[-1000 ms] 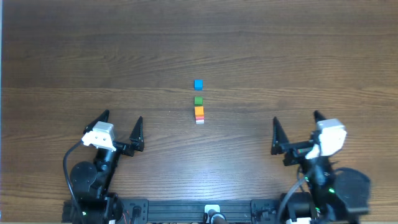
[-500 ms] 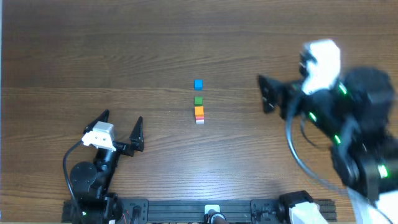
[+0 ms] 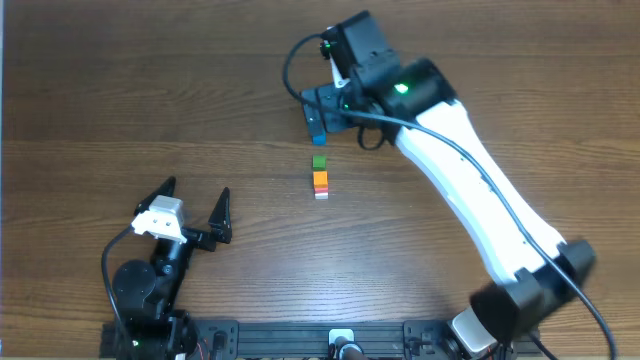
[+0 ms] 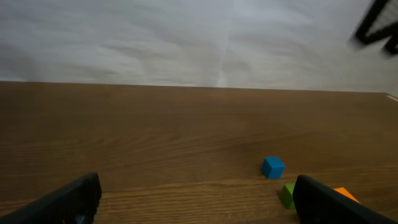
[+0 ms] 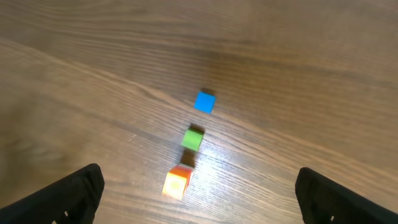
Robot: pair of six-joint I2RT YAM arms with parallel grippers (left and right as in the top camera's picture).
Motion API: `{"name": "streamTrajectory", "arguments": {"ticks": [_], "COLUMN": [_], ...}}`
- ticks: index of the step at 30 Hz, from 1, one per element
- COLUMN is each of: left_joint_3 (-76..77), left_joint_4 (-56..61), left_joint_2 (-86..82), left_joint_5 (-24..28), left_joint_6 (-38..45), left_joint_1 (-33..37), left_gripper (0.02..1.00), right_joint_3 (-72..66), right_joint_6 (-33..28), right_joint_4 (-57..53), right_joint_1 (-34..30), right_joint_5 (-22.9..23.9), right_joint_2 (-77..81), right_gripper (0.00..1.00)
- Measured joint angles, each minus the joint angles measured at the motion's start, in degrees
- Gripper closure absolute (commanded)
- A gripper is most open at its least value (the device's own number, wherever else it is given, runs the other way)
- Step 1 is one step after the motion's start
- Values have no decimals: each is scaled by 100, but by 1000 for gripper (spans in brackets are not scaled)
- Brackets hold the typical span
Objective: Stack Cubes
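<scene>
Right gripper [image 5: 198, 177] wide open, high above blue cube [image 5: 205, 101]

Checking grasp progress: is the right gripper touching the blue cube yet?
Apart. The right wrist view shows the blue cube sitting on the table, well clear of the open right gripper.

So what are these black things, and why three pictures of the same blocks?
They are two robot arms, each ending in two jaws for pinching things. One picture looks down from above the wooden table. The other two come from small cameras on each arm's wrist, so the dark shapes at their bottom corners are that arm's own jaws. On the table sit a blue cube, a green cube and an orange cube, in a row. The right arm hangs over them, jaws open. The left arm rests near its base, jaws open too. Nothing is held.
</scene>
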Motion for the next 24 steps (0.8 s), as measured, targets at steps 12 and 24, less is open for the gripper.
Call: {"name": "streamTrajectory", "arguments": {"ticks": [12, 24], "left_joint_3": [0, 0], "left_joint_4": [0, 0], "left_joint_2": [0, 0], "left_joint_5": [-2, 0], "left_joint_6": [0, 0], "left_joint_1": [0, 0], "left_gripper": [18, 18], "right_joint_3": [17, -70], "right_joint_6": [901, 1215], "right_joint_4": [85, 254], "right_joint_1": [138, 369], "right_joint_5": [-107, -264], "right_joint_2": [1672, 2184], "right_gripper": [7, 12]}}
